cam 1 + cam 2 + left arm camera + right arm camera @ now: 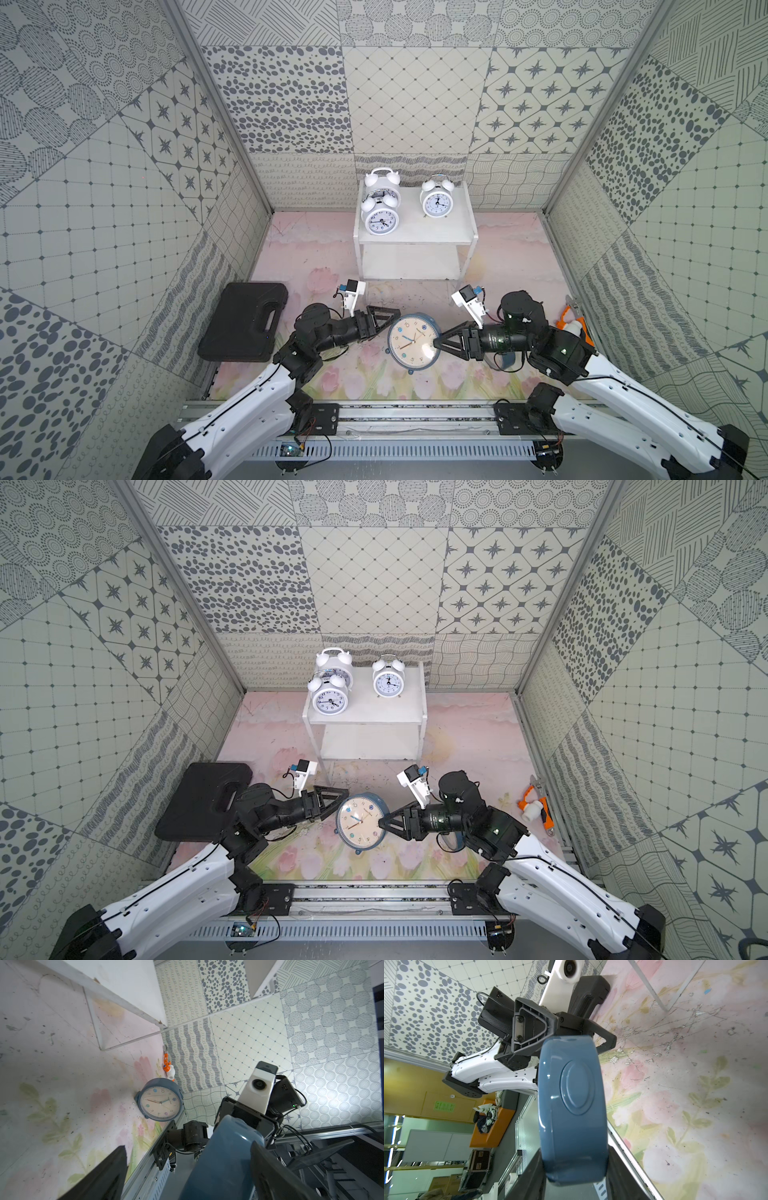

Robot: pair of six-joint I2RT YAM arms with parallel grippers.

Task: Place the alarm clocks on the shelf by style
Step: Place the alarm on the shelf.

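**Floral bench (pixel 291 257), clock sort: three of five shelved**

Left gripper (pixel 388 323): jaws spread, astride the blue clock (pixel 411 343), front centre. Shelf (pixel 415 239), back centre: three white twin-bell clocks (pixel 380 219) on top board. Right gripper (pixel 436 343): clamped on that clock. Second blue clock (pixel 160 1103): bench front edge, right of centre. Both blue ones await shelving.

Count by kind
3 white twin-bell clocks (pixel 379 220) (pixel 381 185) (pixel 436 202) and 2 blue-cased clocks (pixel 413 343) (pixel 160 1102) with cream faces, 5 in all; 1 white shelf (pixel 415 239) with 2 boards; 1 black case (pixel 245 320) with 1 handle; 1 orange-handled tool (pixel 575 322); 2 claws: left claw (pixel 388 322), right claw (pixel 438 341).
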